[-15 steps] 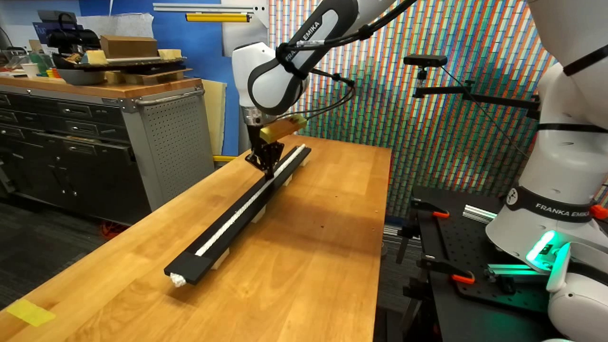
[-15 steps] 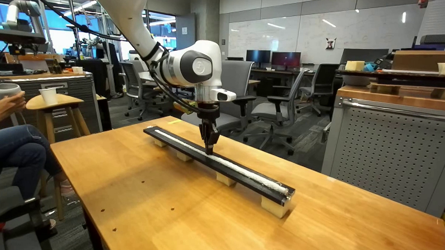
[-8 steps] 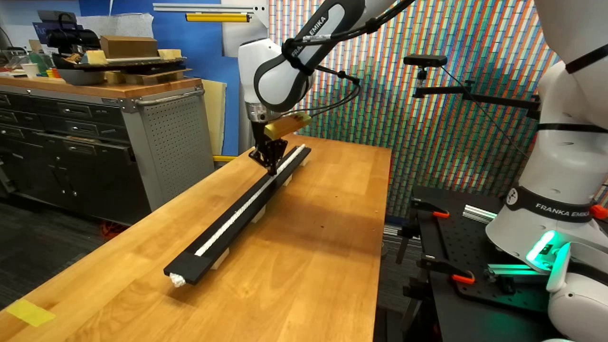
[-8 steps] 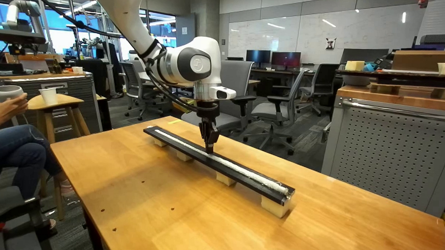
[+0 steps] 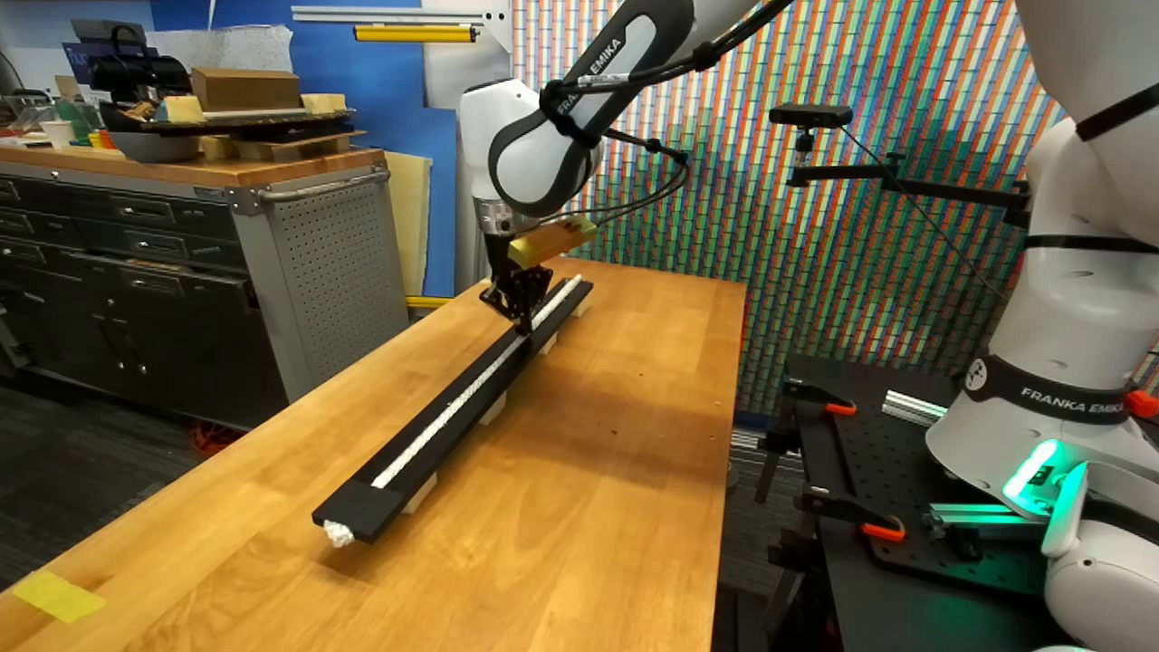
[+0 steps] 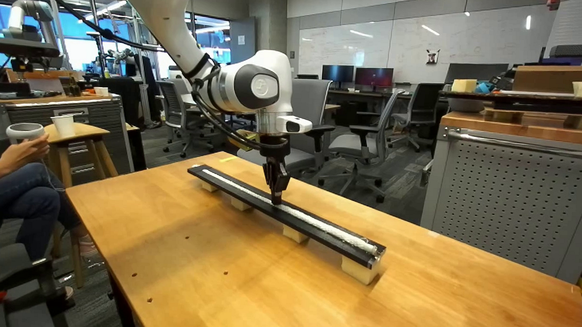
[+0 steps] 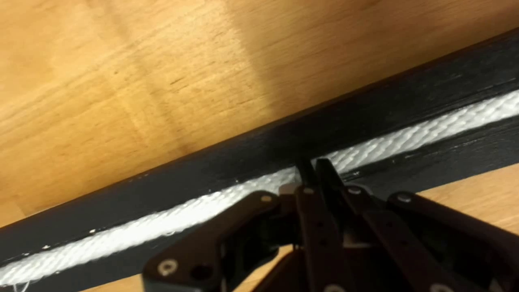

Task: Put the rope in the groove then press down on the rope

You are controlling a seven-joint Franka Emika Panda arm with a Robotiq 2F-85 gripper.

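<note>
A white braided rope (image 5: 426, 441) runs along a long black bar (image 5: 362, 507), lying in the bar's groove, which it mostly covers. In the wrist view the rope (image 7: 142, 231) runs diagonally along the bar (image 7: 227, 170). My gripper (image 7: 313, 162) points straight down over it, shut, with only a sliver between the tips where white shows. In both exterior views the gripper (image 5: 523, 330) (image 6: 276, 203) stands on the line of the rope (image 6: 325, 226), its tips appearing to touch it. Exact contact is hidden. A frayed white end (image 5: 338, 532) sticks out of the bar's end.
Small wooden blocks (image 6: 360, 271) hold the bar above the wooden table (image 6: 185, 285). A grey cabinet (image 6: 507, 205) stands beyond the table's edge. Someone seated holds a white controller (image 6: 25, 131) near a stool. The arm's cables (image 6: 224, 127) hang by the wrist.
My gripper moves a little further along the bar, towards its far end in an exterior view. The rope and bar look unmoved. The seated person's controller shifts right.
</note>
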